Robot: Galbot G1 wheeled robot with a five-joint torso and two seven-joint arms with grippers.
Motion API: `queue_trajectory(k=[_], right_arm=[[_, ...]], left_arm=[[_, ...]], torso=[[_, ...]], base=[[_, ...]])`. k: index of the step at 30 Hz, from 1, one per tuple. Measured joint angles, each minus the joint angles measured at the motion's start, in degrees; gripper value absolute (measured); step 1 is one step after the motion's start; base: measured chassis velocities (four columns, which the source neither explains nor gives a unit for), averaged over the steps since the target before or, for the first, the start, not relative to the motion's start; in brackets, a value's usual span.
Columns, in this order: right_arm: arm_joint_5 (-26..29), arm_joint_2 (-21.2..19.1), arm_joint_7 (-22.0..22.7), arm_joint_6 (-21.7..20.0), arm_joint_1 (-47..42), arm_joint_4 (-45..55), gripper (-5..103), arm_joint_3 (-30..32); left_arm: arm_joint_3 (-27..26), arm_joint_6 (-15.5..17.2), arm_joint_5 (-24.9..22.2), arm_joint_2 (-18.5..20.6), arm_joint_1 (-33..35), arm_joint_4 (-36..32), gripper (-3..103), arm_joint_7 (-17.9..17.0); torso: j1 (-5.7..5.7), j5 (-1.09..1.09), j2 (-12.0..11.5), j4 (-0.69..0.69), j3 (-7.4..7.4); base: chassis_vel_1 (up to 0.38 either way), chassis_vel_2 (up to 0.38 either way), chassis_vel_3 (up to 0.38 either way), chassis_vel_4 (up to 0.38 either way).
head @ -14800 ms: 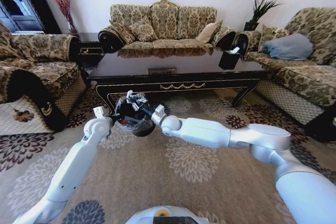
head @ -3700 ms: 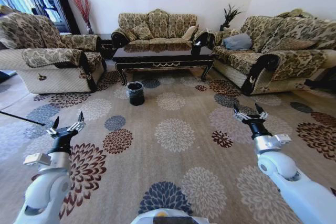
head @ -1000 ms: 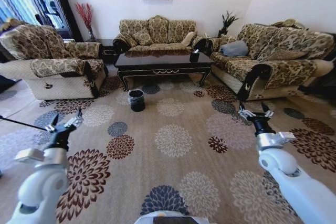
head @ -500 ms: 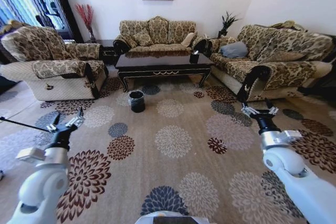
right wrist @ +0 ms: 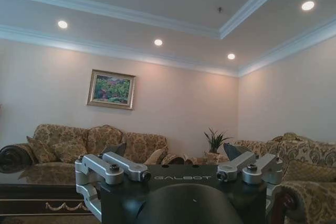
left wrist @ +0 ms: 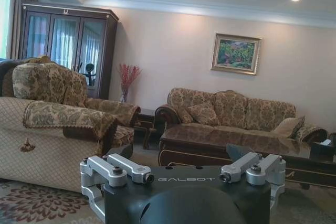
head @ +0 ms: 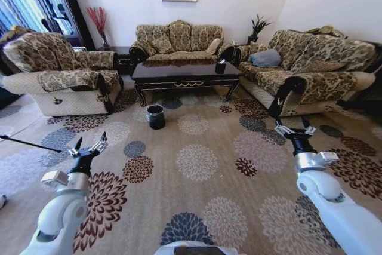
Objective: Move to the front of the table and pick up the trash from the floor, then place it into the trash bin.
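Because no trash is visible on the floor [head: 197,207], pickup appears finished. The table [head: 182,71] stands far off, with sofas on three sides and open carpet in front. The trash bin [head: 156,116] sits just before the table. The left gripper [head: 88,148] and right gripper [head: 295,130] are spread wide, empty.

arms: glossy silver-white rounded shells
wrists: black housings marked GALBOT
finger links: grey metal, dark screws, black tips
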Motion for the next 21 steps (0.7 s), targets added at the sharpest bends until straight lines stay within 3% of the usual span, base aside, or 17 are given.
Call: queue_trajectory(k=[5, 10, 12, 21], right_arm=[[-1.06, 0.73, -2.93, 2.36, -4.53, -0.36, 100, 3.77], [-2.79, 1.25, -3.47, 2.42, -5.36, 0.21, 100, 4.77], [-3.94, 2.34, -3.71, 2.41, -5.21, 0.32, 100, 5.06], [-2.09, 4.9, -0.51, -0.87, -5.75, 4.07, 100, 3.14]], left_arm=[[0.84, -0.08, 1.11, -0.01, 0.24, -0.01, 100, -0.02], [0.87, -0.08, 2.3, -0.05, 1.3, -1.26, 100, 0.02], [0.94, -0.16, 3.26, -0.26, 1.36, -1.98, 100, 0.32], [2.3, -0.83, 4.92, -2.13, 1.06, -2.29, 100, 0.79]], torso=[[0.57, 0.0, 1.35, -0.07, 0.77], [1.09, -0.02, 2.53, 0.02, 1.46], [1.32, -0.01, 3.06, -0.02, 1.75], [2.29, -0.01, 5.34, -0.02, 3.07]], base=[[0.0, 0.0, 0.0, 0.0], [0.0, 0.0, 0.0, 0.0], [0.0, 0.0, 0.0, 0.0], [0.0, 0.0, 0.0, 0.0]])
